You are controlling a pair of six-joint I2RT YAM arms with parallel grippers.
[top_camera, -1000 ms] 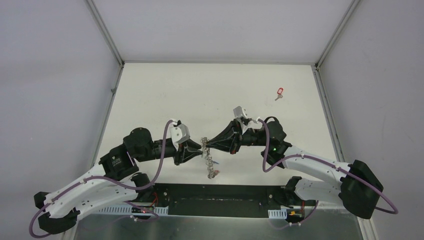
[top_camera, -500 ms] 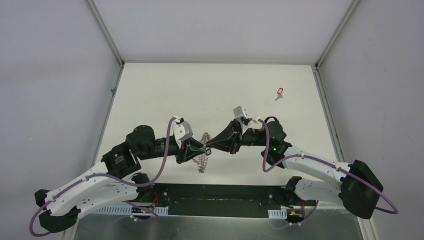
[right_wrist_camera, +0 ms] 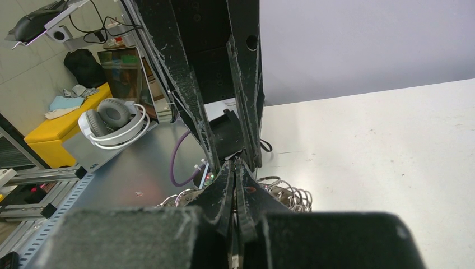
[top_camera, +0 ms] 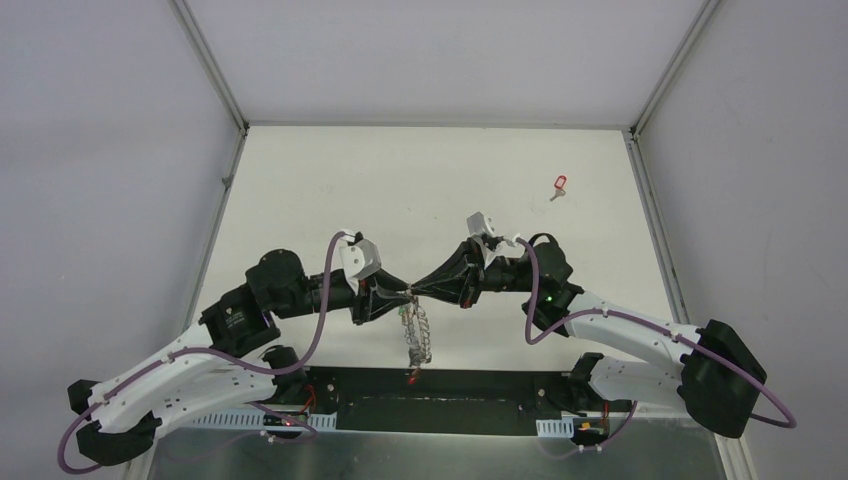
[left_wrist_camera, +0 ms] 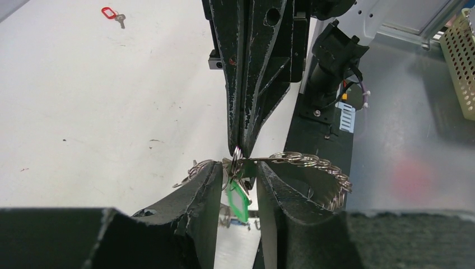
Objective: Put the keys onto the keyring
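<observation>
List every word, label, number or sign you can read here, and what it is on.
No text is readable in any view.
red key tag: blank or too small to tell.
green key tag: no writing shows.
small print on the grey panel below the headphones: too blurred to read.

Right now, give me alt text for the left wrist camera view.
The right gripper, shut, pinches the keyring from above, between the parted fingers of the left gripper. A green-tagged key dangles beneath, and a red-tagged key lies far off on the white table.
</observation>
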